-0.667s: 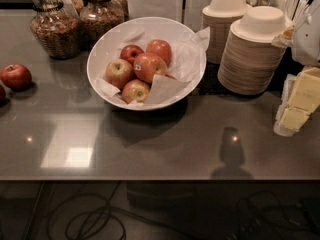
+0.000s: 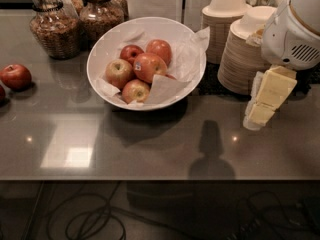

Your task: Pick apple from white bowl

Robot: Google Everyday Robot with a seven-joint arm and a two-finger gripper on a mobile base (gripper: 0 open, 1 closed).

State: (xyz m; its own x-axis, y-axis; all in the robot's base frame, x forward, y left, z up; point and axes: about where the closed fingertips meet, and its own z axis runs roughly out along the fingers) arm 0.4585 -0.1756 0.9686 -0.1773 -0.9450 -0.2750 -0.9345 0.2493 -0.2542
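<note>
The apple [image 2: 150, 66] is the largest one, red-orange with a small white-and-blue sticker, and lies in the middle of the white bowl [image 2: 100, 44], on crumpled white paper among several smaller apples. The bowl stands at the back centre of the grey table. My gripper [image 2: 265, 98], with yellowish fingers under a white arm housing [image 2: 295, 29], hangs at the right, well to the right of the bowl and well above the table. It holds nothing.
Two stacks of beige disposable bowls [image 2: 247, 54] stand right of the white bowl, close behind the gripper. Two glass jars [image 2: 50, 26] stand at the back left. A loose dark red apple [image 2: 15, 76] lies at the table's left edge.
The gripper and arm have moved left, further into view and closer to the bowl. The bowl and apples have not moved.
</note>
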